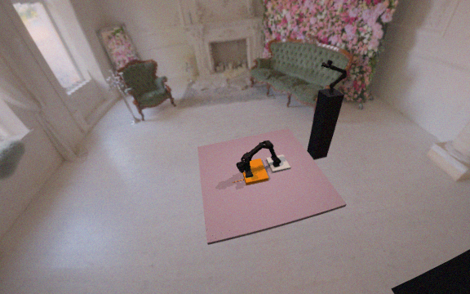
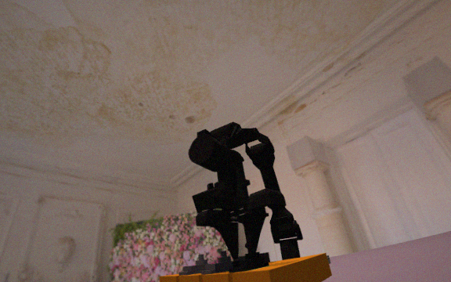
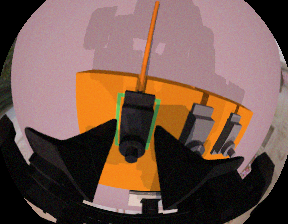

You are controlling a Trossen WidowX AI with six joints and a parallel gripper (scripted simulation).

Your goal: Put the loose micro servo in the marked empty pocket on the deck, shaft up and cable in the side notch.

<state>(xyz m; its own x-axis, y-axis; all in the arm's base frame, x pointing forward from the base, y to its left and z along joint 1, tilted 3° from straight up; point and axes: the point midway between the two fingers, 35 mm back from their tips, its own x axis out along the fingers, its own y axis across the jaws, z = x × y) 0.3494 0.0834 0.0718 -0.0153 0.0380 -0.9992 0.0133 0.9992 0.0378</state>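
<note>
From the top we see our arm [image 1: 256, 152] bent over the orange deck [image 1: 256, 171], from outside our end effector [image 2: 241, 251] low on it, and from the wrist its fingers parted, gripping nothing, the servo [image 3: 136, 123] in the green-edged pocket [image 3: 153, 121], cable [image 3: 149, 50] trailing outward.

green sofa [image 1: 300, 69] – upper centre-right, by flower wall [image 1: 325, 24] | green armchair [image 1: 145, 83] – upper left | black pedestal [image 1: 325, 122] – right of centre
</note>
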